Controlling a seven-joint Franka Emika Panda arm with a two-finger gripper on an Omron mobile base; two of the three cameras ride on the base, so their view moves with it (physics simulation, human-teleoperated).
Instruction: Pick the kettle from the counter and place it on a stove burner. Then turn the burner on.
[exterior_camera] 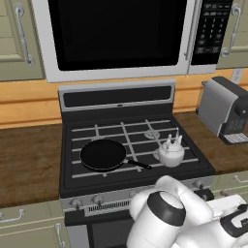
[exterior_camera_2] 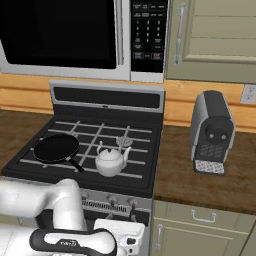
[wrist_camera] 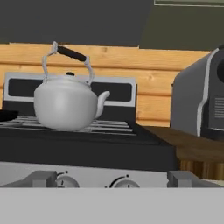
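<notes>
The gripper itself can't be made out here, so whether its jaws are apart or together can't be told. What the hand view does show is that the hand sits low in front of the stove (exterior_camera: 116, 97), looking level across the knob strip (wrist_camera: 87, 177) at the kettle (wrist_camera: 65, 107).

The kettle (exterior_camera: 170, 152) is already off the counter (exterior_camera_2: 200, 175) and stands upright on the grates at the front right of the stove, spout toward the coffee machine (exterior_camera_2: 212, 131) side. It looks like it sits over the front right stove burner, though the disc under it is hidden. So the placing step seems done and the knob-turning step is in hand. Next move probably calls for picking the knob that matches that burner, closing on it and twisting.

Counts: one kettle, one frying pan (exterior_camera: 103, 155) on the front left, one bare stove burner (exterior_camera: 151, 134) visible behind the kettle, one coffee machine, one microwave (exterior_camera: 116, 34). At least two knobs show in the hand view.
</notes>
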